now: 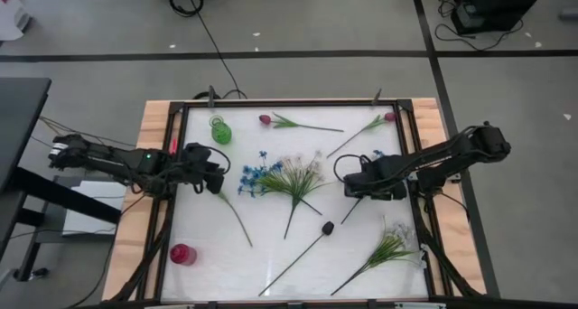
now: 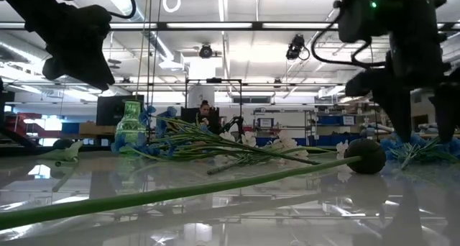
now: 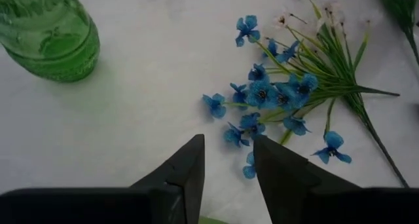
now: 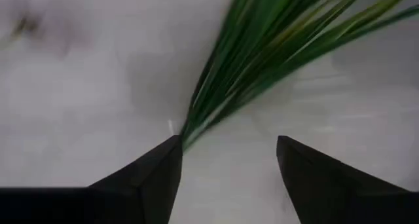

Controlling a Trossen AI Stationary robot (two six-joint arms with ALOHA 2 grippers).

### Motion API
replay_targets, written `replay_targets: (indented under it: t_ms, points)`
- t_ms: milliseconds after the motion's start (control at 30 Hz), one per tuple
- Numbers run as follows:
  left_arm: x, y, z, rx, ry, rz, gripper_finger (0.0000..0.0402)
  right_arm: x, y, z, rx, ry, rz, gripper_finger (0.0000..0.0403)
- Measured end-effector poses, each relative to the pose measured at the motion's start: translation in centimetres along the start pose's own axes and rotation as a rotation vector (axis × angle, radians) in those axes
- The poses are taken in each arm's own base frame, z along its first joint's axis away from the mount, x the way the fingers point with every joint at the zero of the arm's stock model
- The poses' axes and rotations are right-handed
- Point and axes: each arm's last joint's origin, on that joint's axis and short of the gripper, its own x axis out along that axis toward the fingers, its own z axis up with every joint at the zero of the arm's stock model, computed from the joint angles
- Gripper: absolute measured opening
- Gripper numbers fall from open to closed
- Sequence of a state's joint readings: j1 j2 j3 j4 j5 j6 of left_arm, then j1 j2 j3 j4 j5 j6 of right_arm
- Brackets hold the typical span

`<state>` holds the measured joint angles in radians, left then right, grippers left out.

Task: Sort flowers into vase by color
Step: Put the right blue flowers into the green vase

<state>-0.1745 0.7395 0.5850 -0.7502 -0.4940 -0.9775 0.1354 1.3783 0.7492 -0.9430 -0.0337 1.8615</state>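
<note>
Both end effectors hang over the glossy white table (image 1: pixel 203 255), each a pair of matte black wedge-shaped fingers. On the left end effector (image 3: pixel 228 160) the fingers (image 3: pixel 186 168) stand slightly apart with nothing between them, their tips just beside the blue flower cluster (image 3: pixel 268 96). On the right end effector (image 4: pixel 228 160) the fingers (image 4: pixel 157 168) are spread wide and empty, hovering above a fan of narrow green leaf blades (image 4: pixel 262 47) that taper to a point close to one fingertip. Seen from above, the left end effector sits at the table's left-middle and the right one at its right-middle, with the blue and white bunch (image 1: pixel 284 175) lying between them: small flat-petalled blue blossoms on thin wiry stems, pale white blossoms beside them, and stiff grass-like leaves gathered to one stalk. A dark pink-red tulip bud (image 1: pixel 265 119) on a long green stem lies near the far edge, a second one (image 1: pixel 389 117) near the far right corner, and a rounded blackish bud (image 1: pixel 327 228) on a long straight stem lies toward the near side. Another leafy sprig with pale blossoms (image 1: pixel 390 246) rests at the near right. A ribbed translucent green vase (image 1: pixel 220 131) stands at the far left, and a small red vase (image 1: pixel 182 254) stands at the near left, both without flowers in them.
</note>
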Motion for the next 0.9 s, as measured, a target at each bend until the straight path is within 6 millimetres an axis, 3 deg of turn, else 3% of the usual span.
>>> replay_targets:
  t_ms: [267, 567, 767, 900]
  points:
    - [0.0, 0.0, 0.0, -0.005, 0.014, -0.011, 0.0138, 2.8, -1.1, 0.6, 0.201, -0.044, 0.038, 0.0258]
    - [0.0, -0.1, -0.1, -0.011, 0.034, -0.029, 0.0138, 2.6, -1.5, 1.5, 0.325, -0.204, 0.089, 0.024]
    - [0.1, 0.0, 0.1, -0.019, 0.029, -0.018, 0.0137, 3.4, -2.2, 2.5, 0.362, -0.224, 0.055, 0.0201]
    - [0.2, 0.1, 0.3, -0.033, 0.02, -0.01, 0.0137, 3.5, -2.3, 2.7, 0.322, -0.228, 0.04, 0.0145]
